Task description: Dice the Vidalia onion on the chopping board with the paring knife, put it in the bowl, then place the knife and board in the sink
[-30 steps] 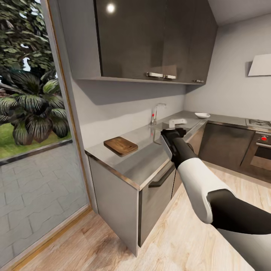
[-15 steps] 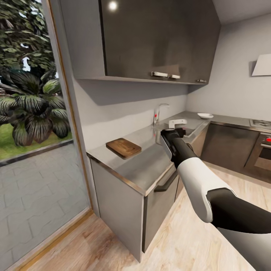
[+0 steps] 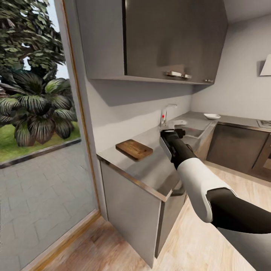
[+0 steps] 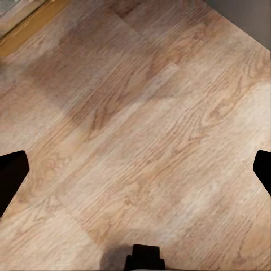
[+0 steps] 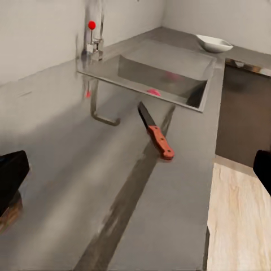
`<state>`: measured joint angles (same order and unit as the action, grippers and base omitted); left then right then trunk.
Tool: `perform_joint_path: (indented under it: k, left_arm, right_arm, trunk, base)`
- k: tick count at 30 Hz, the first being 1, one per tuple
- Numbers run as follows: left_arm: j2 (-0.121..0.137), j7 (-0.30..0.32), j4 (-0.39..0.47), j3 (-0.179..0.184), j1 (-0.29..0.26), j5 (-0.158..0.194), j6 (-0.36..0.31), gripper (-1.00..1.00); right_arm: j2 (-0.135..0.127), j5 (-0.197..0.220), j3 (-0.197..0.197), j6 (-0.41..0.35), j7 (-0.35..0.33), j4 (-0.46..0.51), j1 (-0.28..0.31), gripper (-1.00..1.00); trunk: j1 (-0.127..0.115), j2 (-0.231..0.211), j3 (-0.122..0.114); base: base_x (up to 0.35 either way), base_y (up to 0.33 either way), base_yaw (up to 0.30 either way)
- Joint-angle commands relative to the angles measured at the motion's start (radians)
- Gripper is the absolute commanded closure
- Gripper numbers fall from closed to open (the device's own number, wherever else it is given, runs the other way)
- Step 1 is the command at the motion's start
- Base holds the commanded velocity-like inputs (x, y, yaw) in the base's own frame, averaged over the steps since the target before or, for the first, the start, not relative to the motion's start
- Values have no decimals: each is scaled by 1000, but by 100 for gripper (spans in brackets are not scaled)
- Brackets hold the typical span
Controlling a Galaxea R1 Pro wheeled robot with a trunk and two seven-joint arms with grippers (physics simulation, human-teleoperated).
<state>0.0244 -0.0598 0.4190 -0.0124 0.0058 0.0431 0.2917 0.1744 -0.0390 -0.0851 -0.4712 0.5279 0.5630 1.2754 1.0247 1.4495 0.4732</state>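
Head view: the right arm reaches forward over the grey countertop [image 3: 150, 169], its wrist dark and its forearm white. The right gripper [image 3: 180, 131] sits at the arm's far end, and from here I cannot tell how its jaws stand. The brown chopping board [image 3: 134, 149] lies flat on the countertop near the wall, to the left of the arm. Beyond it the chrome tap [image 3: 165, 113] with its red knob stands at the wall, and the sink [image 3: 195, 133] lies just past the gripper. The white bowl [image 3: 212, 116] rests on the far stretch of worktop, well apart from the board.

Left wrist view: the left gripper [image 4: 135, 169] points down at the wooden floor [image 4: 141, 113], its two dark fingertips [image 4: 11, 175] set wide apart with nothing between them.

Right wrist view: the right gripper's fingertips [image 5: 11, 175] stand wide apart, holding nothing. The paring knife [image 5: 156, 131] lies on the countertop just beside the sink's near rim, red handle toward the camera and dark blade toward the basin. The tap stands behind the sink, the bowl beyond it.
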Motion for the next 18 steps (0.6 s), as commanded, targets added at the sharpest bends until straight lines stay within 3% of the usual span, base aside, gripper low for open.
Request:
perform_joint_path:
  k: [1,9,18]
  left_arm:
    - [0,-2,1,2,0,4,1,-100]
    - [0,-2,1,2,0,4,1,-100]
    - [0,-2,1,2,0,4,1,-100]
  right_arm:
    - [0,-4,-3,-5,3,-2,1,-100]
    - [0,-5,-2,32,4,-22,1,-100]
    - [0,-7,-2,59,4,-33,1,-100]
  trunk:
    - [0,1,1]
    - [0,1,1]
    - [0,1,1]
  base:
    - [184,270,0]
    - [254,215,0]
    - [92,27,0]
